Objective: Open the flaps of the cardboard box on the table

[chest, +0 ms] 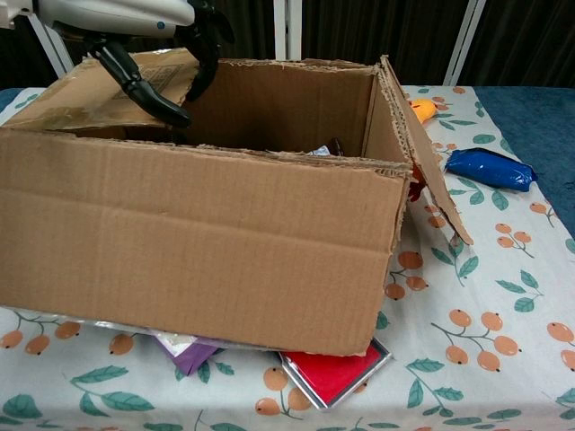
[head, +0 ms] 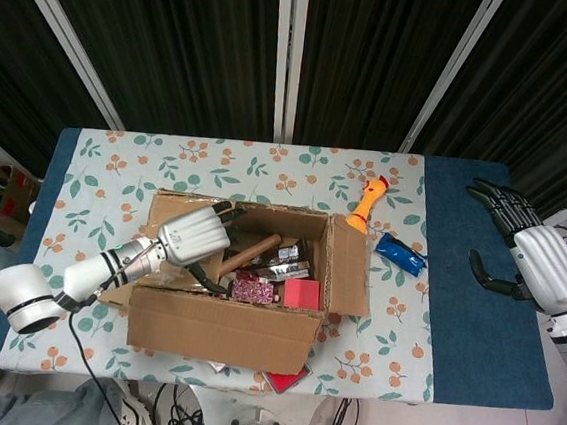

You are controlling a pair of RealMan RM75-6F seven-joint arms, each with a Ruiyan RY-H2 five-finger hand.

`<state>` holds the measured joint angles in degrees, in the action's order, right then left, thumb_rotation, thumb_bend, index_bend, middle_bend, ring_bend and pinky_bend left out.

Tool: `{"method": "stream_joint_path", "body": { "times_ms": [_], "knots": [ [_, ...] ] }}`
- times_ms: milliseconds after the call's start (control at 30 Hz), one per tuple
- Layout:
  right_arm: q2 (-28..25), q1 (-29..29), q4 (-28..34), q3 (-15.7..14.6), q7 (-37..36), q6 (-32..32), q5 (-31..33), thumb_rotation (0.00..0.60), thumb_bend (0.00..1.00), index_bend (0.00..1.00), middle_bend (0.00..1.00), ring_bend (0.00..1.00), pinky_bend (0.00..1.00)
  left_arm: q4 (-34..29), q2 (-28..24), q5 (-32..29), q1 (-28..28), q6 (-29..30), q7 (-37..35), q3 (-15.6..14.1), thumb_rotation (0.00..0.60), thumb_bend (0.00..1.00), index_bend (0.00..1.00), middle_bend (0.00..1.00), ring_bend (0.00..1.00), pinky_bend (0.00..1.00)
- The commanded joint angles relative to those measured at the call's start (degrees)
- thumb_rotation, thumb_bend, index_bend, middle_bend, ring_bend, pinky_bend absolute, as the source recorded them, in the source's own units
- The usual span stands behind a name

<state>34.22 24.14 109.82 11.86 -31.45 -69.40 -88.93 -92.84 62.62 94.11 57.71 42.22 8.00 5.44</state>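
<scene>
From the left, my left robot hand [head: 194,237] sits at the left flap [chest: 108,85] of the cardboard box [head: 229,313], fingers [chest: 144,85] curled over the flap's inner edge; I read it as hooking that flap, though I cannot tell how firmly. The box stands mid-tabletop [head: 97,169] on the floral cloth, its top already open enough to show the jumble inside, including a red block [head: 304,293]. I judge the left flap still folded inward, lying nearly level; the right flap [head: 351,267] already hangs outward. I see no upright flaps on the near and far sides. My right robot hand [head: 526,254] waits well apart over the blue mat, released, fingers spread, holding nothing.
</scene>
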Motion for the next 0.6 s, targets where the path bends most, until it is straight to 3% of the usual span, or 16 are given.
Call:
{"method": "stream_joint_path", "body": {
  "times_ms": [33, 367, 600],
  "knots": [
    [0.17, -0.02, -0.17, -0.04, -0.12, 0.01, -0.02, 0.6, 0.48, 0.0, 0.0, 0.0, 0.0, -1.41, -1.54, -0.52, -0.42, 0.38, 1.06, -0.11, 0.091, 0.0, 0.52, 0.42, 0.1, 0.2],
    [0.69, 0.35, -0.66, 0.1, -0.81, 0.43, 0.03, 0.6, 0.48, 0.0, 0.0, 0.0, 0.0, -8.7, -9.5, -1.99, -2.32, 2.86, 0.5, 0.63, 0.08, 0.0, 0.52, 0.44, 0.1, 0.2],
    [0.71, 0.52, -0.23, 0.03, -1.64, 0.27, -1.06, 0.6, 0.48, 0.0, 0.0, 0.0, 0.0, -12.36, -15.61, -1.1, -5.82, 7.83, -1.48, 0.79, 0.075, 0.0, 0.52, 0.44, 0.1, 0.2]
  ]
}}
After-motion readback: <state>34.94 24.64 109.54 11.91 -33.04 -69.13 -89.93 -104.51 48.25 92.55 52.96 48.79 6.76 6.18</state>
